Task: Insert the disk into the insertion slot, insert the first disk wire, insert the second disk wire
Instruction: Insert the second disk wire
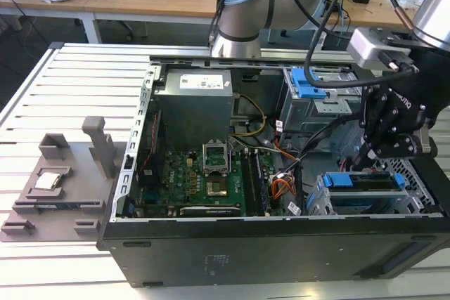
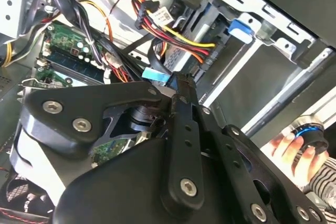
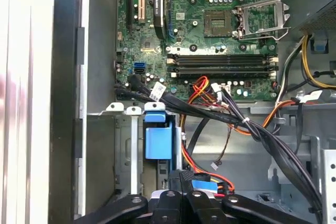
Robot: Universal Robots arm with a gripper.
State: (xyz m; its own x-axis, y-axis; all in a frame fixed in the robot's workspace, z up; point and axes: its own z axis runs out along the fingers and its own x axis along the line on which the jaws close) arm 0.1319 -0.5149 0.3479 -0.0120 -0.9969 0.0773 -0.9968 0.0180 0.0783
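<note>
Gripper (image 1: 367, 157): above slot (image 1: 318, 200) | fingers (image 3: 188, 182): pressed together in the first wrist view | blue connector (image 3: 202, 184): just beside fingertips, hold not discernible | disk (image 1: 360, 182): seated in slot at case (image 1: 246, 251) near corner, exterior view's right.

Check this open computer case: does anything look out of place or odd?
Yes. On the motherboard, the CPU socket stands open: its metal load plate is swung aside and no cooler covers it. In the second wrist view, a person's hand shows beyond the metal drive bay.
</note>
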